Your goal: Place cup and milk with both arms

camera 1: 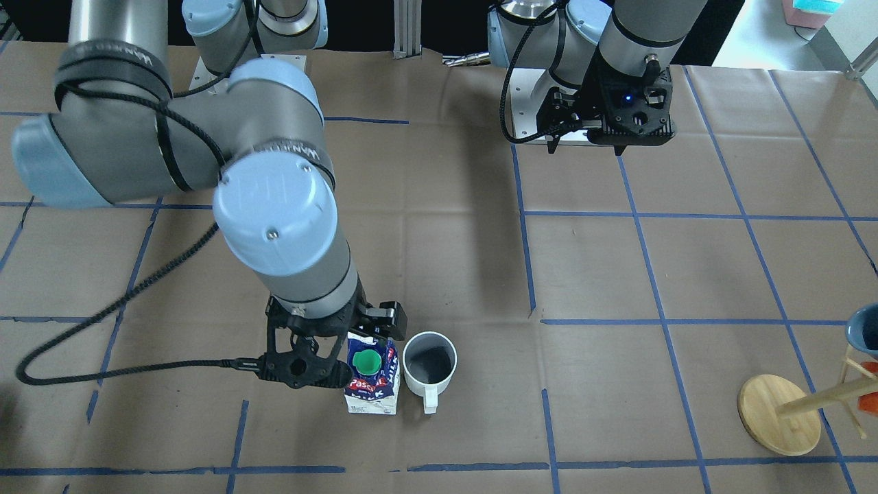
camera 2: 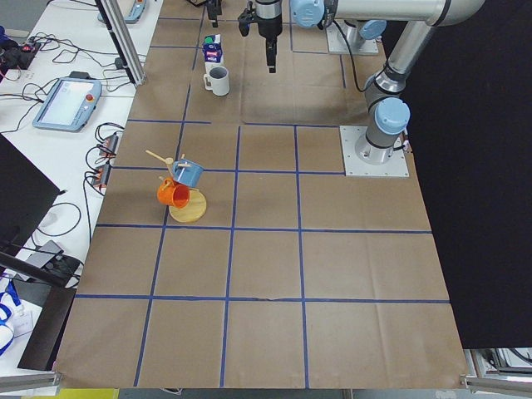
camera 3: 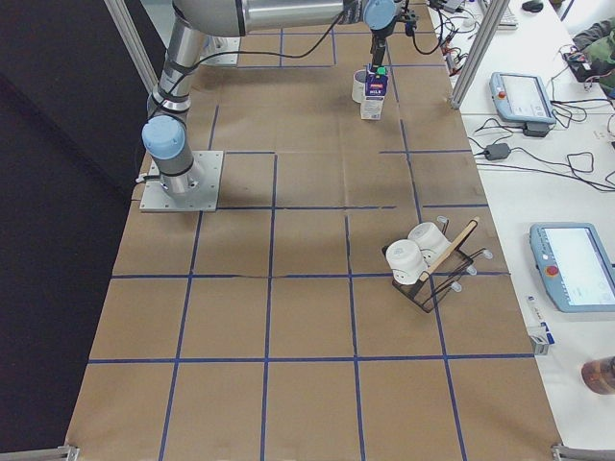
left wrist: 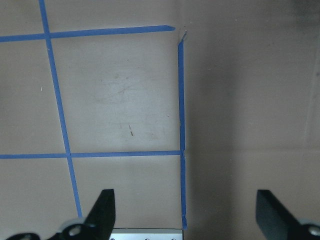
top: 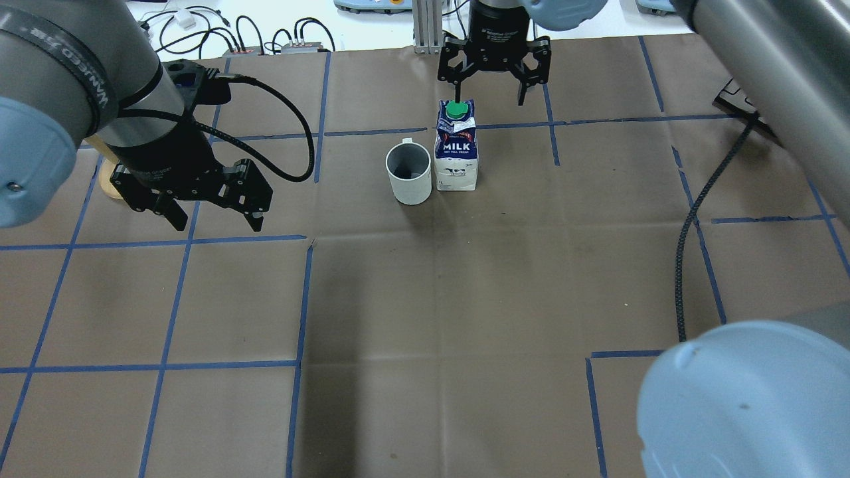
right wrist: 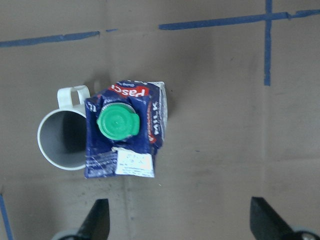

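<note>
Milk [top: 456, 156] upright at the table's [top: 425, 299] far middle, long axis vertical, cap up, just beside cup [top: 410, 174], handle pointing away from robot, right gripper [top: 490, 96] spread wide above carton, left gripper [top: 217, 224] likewise spread, well apart.

On the desk [top: 425, 299], far centre, the cup [top: 410, 174] stands just left of the milk [top: 456, 156], both upright. The right hand [top: 489, 99] hangs above the milk. The left hand [top: 218, 224] hovers well apart, leftward.
</note>
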